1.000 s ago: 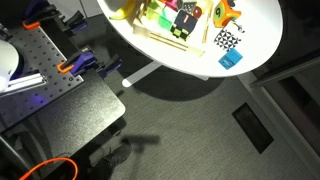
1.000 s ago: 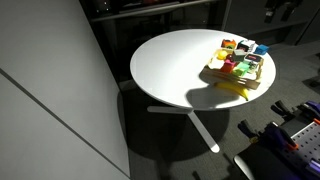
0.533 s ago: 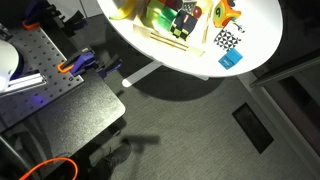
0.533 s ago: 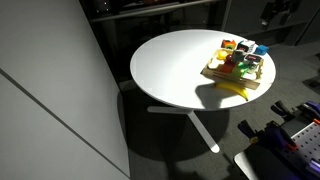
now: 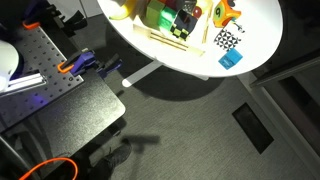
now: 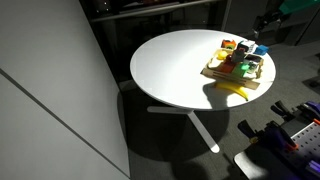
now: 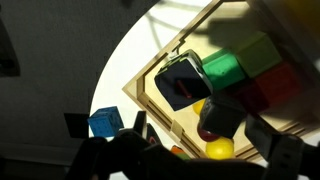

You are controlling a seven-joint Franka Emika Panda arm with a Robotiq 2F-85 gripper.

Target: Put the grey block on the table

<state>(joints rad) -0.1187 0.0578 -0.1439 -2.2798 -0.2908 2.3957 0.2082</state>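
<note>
I held the black two-finger gripper (image 7: 197,140) wide open and empty; the dark grey cube (image 7: 183,82) sat in the wooden tray (image 7: 148,108), not yet moved onto the round white tabletop (image 7: 122,62).

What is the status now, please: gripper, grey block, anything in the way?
Gripper open, above the wooden tray. Grey block in the tray, not gripped. Coloured blocks packed beside it.

Both exterior views are dim and grainy. The white worktop (image 6: 170,65) is the brightest thing, with a dark shadow (image 6: 215,97) across its right side. In the wrist view, strong light hits the top, and the claw (image 7: 200,150) at the bottom is dark and blurry.
</note>
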